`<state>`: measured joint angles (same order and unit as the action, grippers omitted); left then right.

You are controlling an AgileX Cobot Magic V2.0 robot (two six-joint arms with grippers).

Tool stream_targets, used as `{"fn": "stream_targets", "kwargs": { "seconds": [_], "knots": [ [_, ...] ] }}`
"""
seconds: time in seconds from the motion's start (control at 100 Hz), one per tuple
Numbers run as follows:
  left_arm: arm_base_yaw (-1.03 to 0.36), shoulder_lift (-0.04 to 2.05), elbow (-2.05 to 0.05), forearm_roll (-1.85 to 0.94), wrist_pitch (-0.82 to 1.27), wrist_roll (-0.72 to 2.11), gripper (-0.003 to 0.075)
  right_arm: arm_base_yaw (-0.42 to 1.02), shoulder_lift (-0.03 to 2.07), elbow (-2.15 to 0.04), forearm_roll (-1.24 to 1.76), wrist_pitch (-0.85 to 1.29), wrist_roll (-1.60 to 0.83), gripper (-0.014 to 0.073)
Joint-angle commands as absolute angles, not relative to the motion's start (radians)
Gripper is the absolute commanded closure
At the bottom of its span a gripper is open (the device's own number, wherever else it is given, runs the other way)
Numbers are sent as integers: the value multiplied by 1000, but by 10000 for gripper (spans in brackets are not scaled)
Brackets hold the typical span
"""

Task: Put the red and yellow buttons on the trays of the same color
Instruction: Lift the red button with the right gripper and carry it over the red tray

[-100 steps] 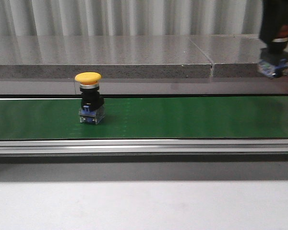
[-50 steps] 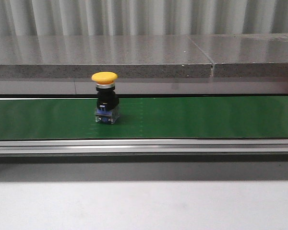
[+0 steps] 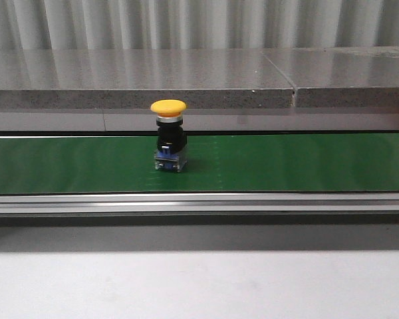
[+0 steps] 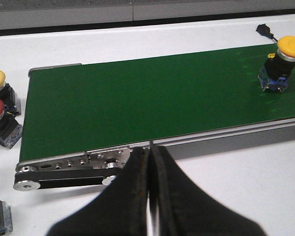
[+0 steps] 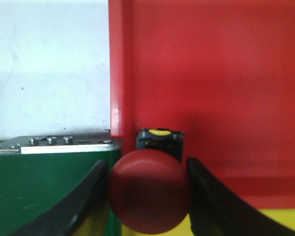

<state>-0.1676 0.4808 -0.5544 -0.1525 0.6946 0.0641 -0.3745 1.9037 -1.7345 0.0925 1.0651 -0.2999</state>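
The right gripper (image 5: 148,189) is seen clamped on a red button (image 5: 148,196), whose round cap is pressed between the two dark fingers (image 5: 83,201). The cap faces the wrist camera, so the button's long axis runs away from the lens, its black body (image 5: 160,139) showing beyond the cap. It is held over the edge of the red tray (image 5: 226,88), just beside the tray's wall; a yellow surface (image 5: 265,221) is visible next to the red one, and nothing else can be made out in the tray.

The left gripper (image 4: 150,196) is seen with its fingers pressed together, holding nothing, near the end of the green conveyor belt (image 3: 286,163). A yellow button (image 3: 169,136) stands upright on the belt, cap uppermost, well apart from that gripper. Beside the belt's end, further buttons (image 4: 1,110) rest on the white table (image 4: 226,196).
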Motion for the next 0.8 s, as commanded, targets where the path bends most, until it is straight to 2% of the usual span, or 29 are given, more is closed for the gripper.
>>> {"fn": "stream_targets", "kwargs": {
  "seconds": [0.0,0.27,0.79],
  "knots": [
    [-176,486,-582,-166,631,65,740,-386,1899,-1804,122,1058,-365,294],
    [-176,486,-582,-166,631,65,740,-399,2024,-1912,152,1057,-369,294],
    [-176,486,-582,-166,631,65,740,-399,2085,-1914,178,1030,-395,289]
  ]
}}
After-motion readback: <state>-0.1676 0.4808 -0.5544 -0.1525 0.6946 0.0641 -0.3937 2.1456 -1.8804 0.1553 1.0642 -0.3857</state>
